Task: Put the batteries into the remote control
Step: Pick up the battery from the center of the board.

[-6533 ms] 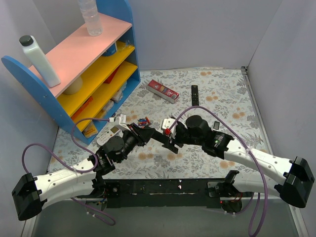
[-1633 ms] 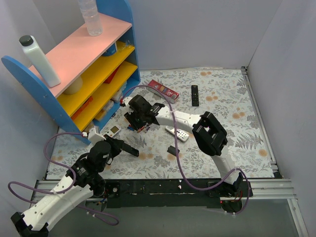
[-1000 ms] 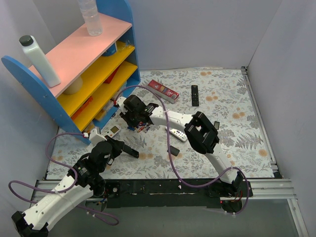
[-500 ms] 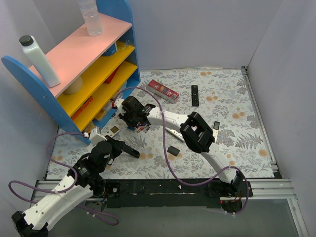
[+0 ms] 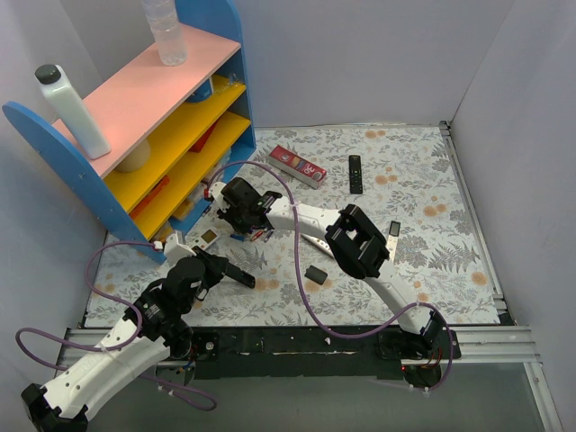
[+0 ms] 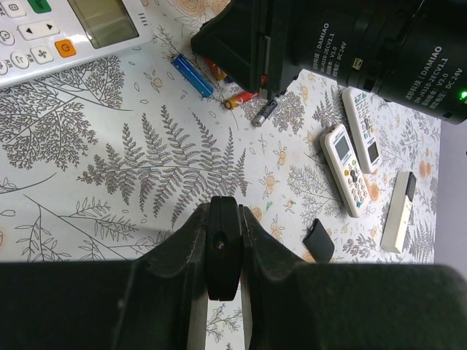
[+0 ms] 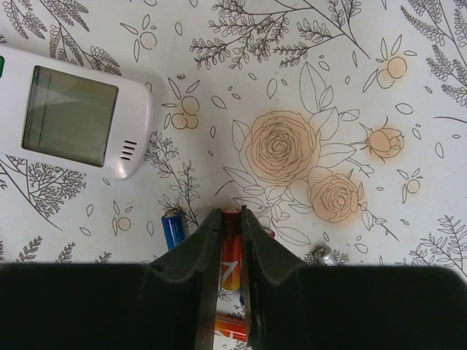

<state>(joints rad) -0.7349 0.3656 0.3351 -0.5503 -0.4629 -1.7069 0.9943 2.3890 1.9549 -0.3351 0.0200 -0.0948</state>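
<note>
The right gripper (image 7: 230,217) stretches right across to the foot of the blue shelf (image 5: 45,135), and its jaws are pinched narrow on a red battery (image 7: 230,255). One finger sits on each long side, so the cell should lift without rolling. The other batteries (image 6: 193,75) lie loose on the counter (image 5: 432,180) at that same spot by the shelf, a blue one just beside the jaws. A remote control (image 6: 399,213) lies well away from the shelf, out past two wider white remotes (image 6: 346,168), but this cell looks to have a short carry ahead, to the dark thing in the left gripper. The left gripper (image 6: 222,210) hovers low off the near end of the shelf with its jaws nearly shut on something. A dark strip shows between the tips, and what it is cannot be told. It seems to be held there ready for the battery.
</note>
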